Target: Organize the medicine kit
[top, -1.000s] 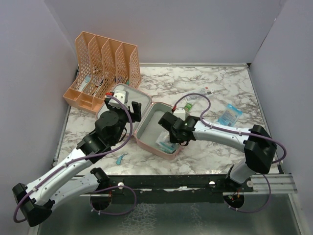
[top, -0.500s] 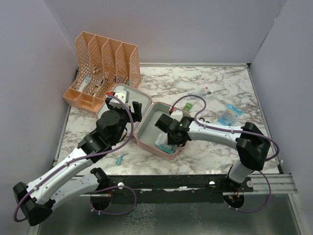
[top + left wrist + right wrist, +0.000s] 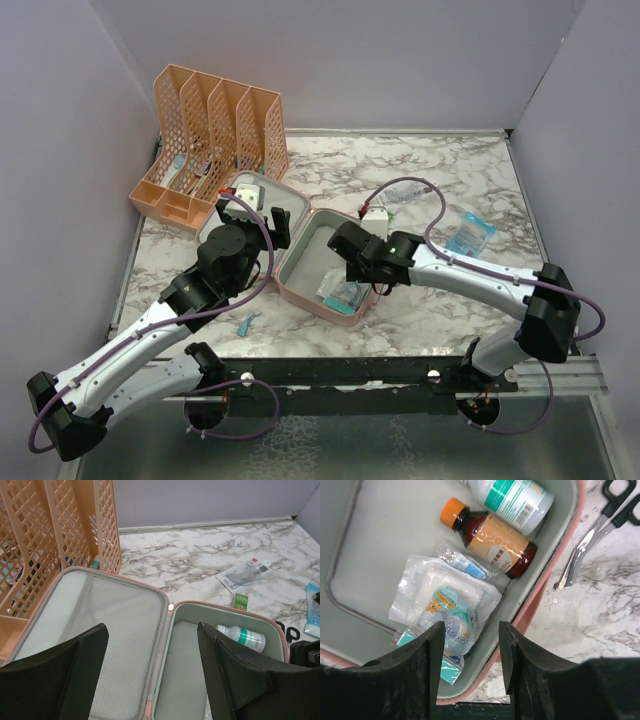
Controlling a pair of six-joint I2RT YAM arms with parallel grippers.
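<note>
Two grippers hover over the medicine kit (image 3: 310, 250), unzipped at mid-table near the perforated orange rack (image 3: 215, 130): left gripper (image 3: 150, 630) spread wide above the mesh-lined lid (image 3: 115, 612); right gripper (image 3: 471, 627) parted, apparently clear of crinkled plastic pouches (image 3: 445, 600) beside bare lining.

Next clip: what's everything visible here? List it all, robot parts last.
medicine kit: one, pink, open at table centre
white bottle: one, green band, lying in kit
syrup bottle: one, amber with orange cap, lying in kit
sealed packets: about three, white and teal, in kit
scissors: one, black handles, on table beside kit
file rack: one, orange, far left
flat packet: one, white, beyond kit
green sachet: one, by kit's far rim
blue packet: one, blue-white, table right
small teal item: one, near side, left
table: one, marble-patterned
left pincer: one, black, open above kit
right pincer: one, black, open over packets
</note>
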